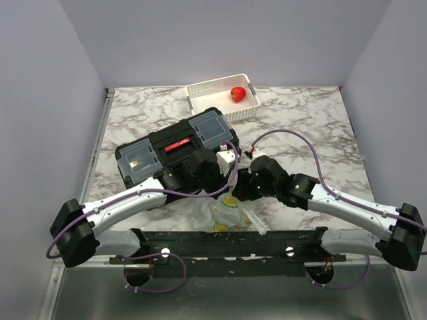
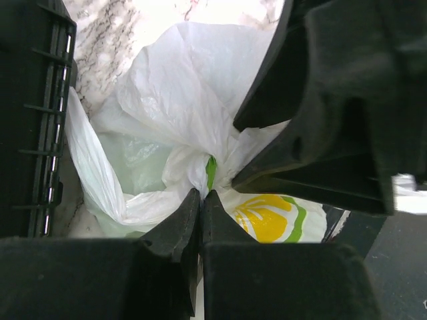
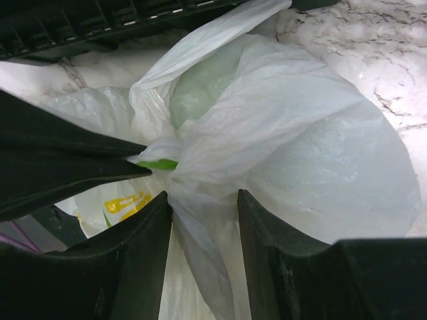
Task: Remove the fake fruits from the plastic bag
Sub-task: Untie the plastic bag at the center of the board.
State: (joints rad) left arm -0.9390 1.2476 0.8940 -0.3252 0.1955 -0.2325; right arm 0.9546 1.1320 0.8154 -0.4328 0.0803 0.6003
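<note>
The plastic bag (image 1: 225,215) lies crumpled on the marble between both arms, near the front rail. It is thin and white, with a yellow and green print (image 2: 267,217). My left gripper (image 2: 201,195) is shut, its tips pinching a gathered fold of the bag (image 2: 173,100). My right gripper (image 3: 203,200) stands open, with a hanging fold of the bag (image 3: 300,133) between its fingers and resting against the left one. A pale green shape (image 3: 200,80) shows through the film. One red fake fruit (image 1: 237,93) sits in the white basket (image 1: 200,93).
A black toolbox (image 1: 177,147) with clear lid compartments lies just behind the two grippers, its edge (image 2: 40,120) close to the bag. The white basket stands at the back centre. A black rail (image 1: 227,241) runs along the near edge.
</note>
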